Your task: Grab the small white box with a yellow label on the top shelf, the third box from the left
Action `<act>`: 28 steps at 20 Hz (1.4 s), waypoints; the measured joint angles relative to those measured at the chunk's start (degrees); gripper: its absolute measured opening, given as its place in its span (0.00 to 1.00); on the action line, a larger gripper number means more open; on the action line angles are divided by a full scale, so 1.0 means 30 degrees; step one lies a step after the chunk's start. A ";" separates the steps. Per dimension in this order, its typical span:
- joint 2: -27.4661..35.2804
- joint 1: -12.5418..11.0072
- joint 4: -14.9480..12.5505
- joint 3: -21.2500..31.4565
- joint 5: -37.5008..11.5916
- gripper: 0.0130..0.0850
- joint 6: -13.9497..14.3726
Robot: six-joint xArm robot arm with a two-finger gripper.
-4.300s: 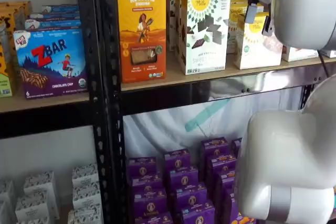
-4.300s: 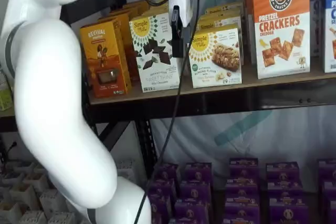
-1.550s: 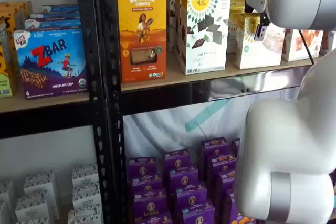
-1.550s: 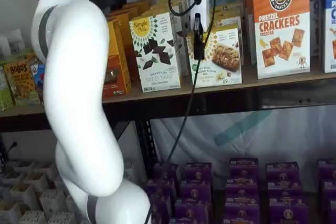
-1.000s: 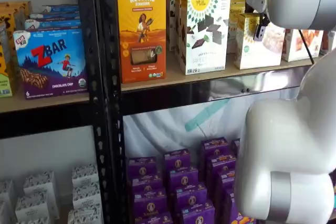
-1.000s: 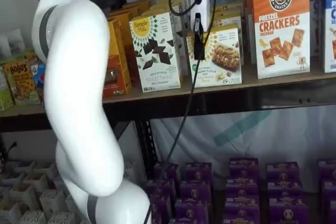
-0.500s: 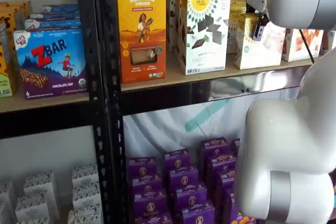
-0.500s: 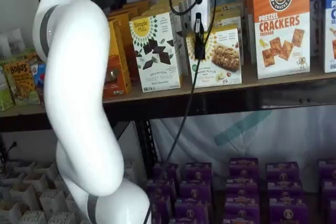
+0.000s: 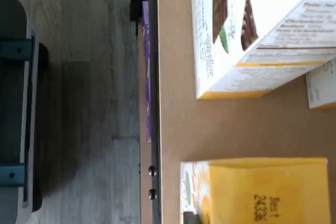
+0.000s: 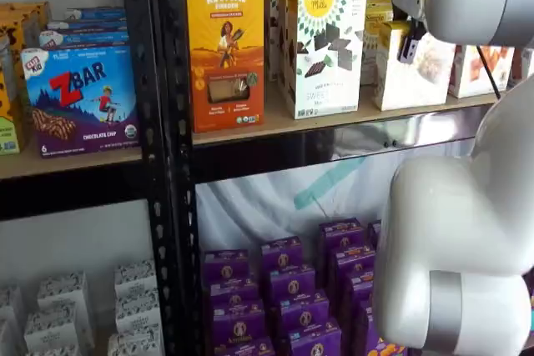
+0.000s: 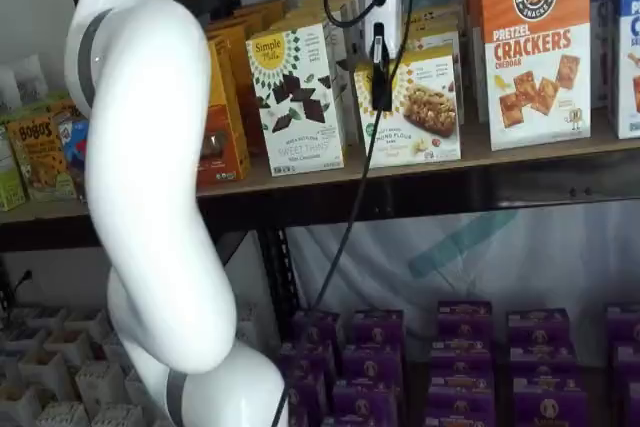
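The hand [image 11: 381, 87] pinches the small white box [image 11: 420, 112] at the top shelf's [image 11: 520, 152] front edge

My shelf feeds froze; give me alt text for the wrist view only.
The wrist view looks down on the top shelf, with the small white box showing its yellow top beside a taller white box. No fingers appear; grey floor lies past the shelf edge.

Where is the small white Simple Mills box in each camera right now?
Wrist view: the small white box shows its yellow top, near the shelf's front edge.
Shelf view, right of the tall chocolate box.
Shelf view, behind the gripper.
Shared landmark: the tall chocolate box.
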 joint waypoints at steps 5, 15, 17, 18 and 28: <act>0.0167 0.0000 -0.0014 -0.0333 0.0575 0.28 0.0047; -0.0868 -0.0198 -0.0059 0.0086 0.2269 0.28 0.0024; -0.1403 -0.0300 -0.0005 0.0507 0.2528 0.28 -0.0036; -0.1667 -0.0337 -0.0014 0.0705 0.2702 0.28 -0.0059; -0.4103 -0.0564 -0.0532 0.2787 0.3545 0.28 -0.0324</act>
